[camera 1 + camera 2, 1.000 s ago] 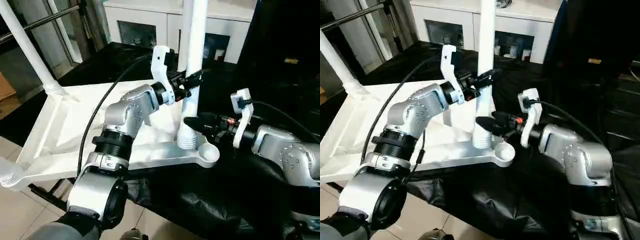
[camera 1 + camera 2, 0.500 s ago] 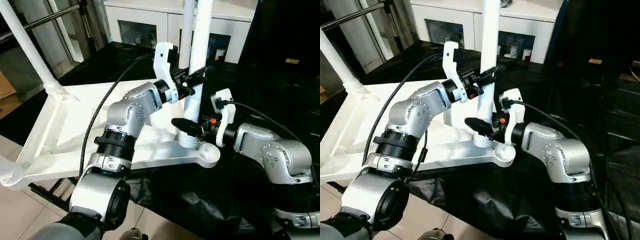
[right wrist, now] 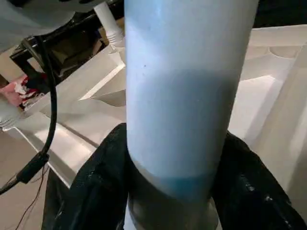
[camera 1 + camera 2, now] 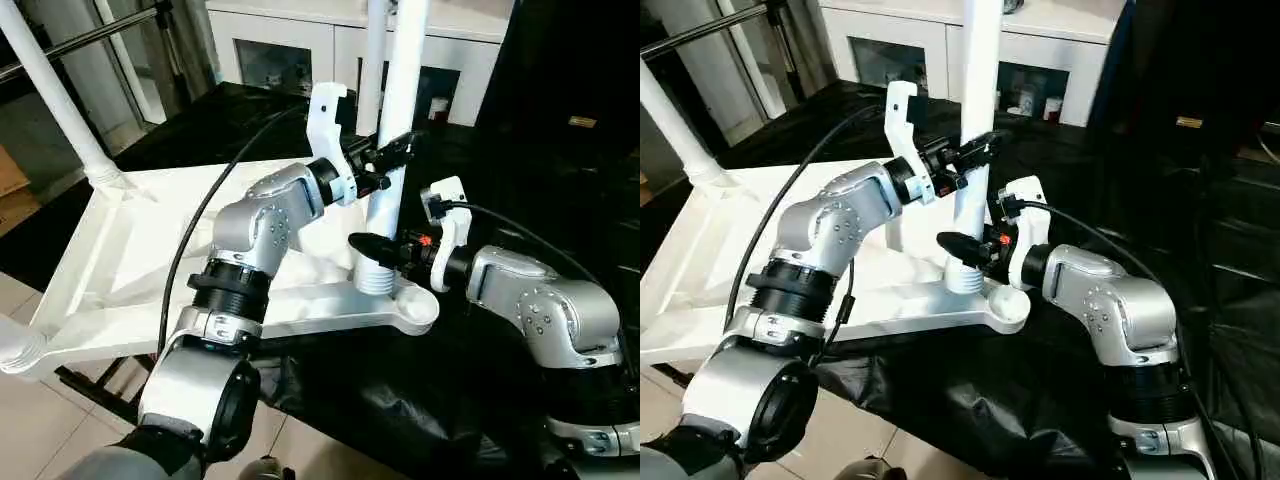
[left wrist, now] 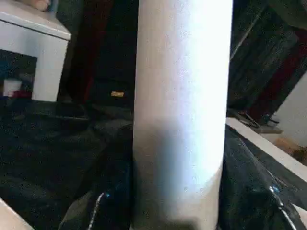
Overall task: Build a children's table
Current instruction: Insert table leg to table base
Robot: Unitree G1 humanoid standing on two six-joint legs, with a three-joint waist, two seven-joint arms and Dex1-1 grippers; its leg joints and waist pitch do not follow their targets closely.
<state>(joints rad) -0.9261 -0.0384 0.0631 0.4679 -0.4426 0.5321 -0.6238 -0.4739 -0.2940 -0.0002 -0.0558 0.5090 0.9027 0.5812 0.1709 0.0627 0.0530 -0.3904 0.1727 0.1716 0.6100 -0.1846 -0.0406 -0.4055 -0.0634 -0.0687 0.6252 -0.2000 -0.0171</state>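
On the black-covered desk (image 4: 330,400) the white table top (image 4: 150,250) lies upside down, with its ribbed underside facing up. A white leg (image 4: 395,150) stands upright just beside the near corner socket (image 4: 415,303), its ribbed bottom end hovering just above the top's rim. The left arm reaches forward and up from the bottom of the head views, bent at the elbow, and its left tool (image 4: 393,152) is clenched around the leg about halfway up. The right arm comes in from the right side, lower down, and its right tool (image 4: 378,247) hugs the same leg near its bottom end, one black finger (image 4: 368,243) poking out past the tube. Another leg (image 4: 55,95) leans up from the far left corner of the top, and a white cabinet (image 4: 300,50) with glass doors stands behind. The right wrist view looks along the leg down at the ribs of the top, which the left wrist view does not show; the left wrist view shows the leg between two black fingers (image 5: 108,191) with dark cloth behind. A second ago the right tool was wide apart and already near the leg's bottom end; now it has closed in on the leg.
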